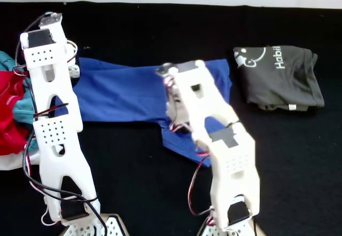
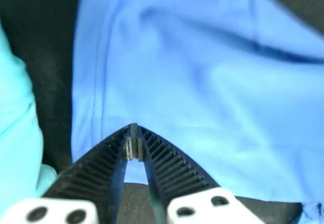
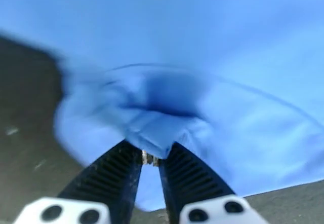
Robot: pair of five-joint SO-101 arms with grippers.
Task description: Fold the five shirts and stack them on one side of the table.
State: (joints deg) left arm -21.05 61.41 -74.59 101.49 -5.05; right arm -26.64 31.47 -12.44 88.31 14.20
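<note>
Blue shirt (image 1: 123, 94) beneath both downturned jaws

Blue shirt (image 1: 123, 94) spread out, dark shirt (image 1: 280, 76) folded

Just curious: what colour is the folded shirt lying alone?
The folded shirt is dark grey with white print; high view.

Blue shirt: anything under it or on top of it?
Black table shows around the blue shirt; whatever lies beneath is covered. On top, the right gripper pinches a raised fold, and the left gripper sits shut near one edge.
</note>
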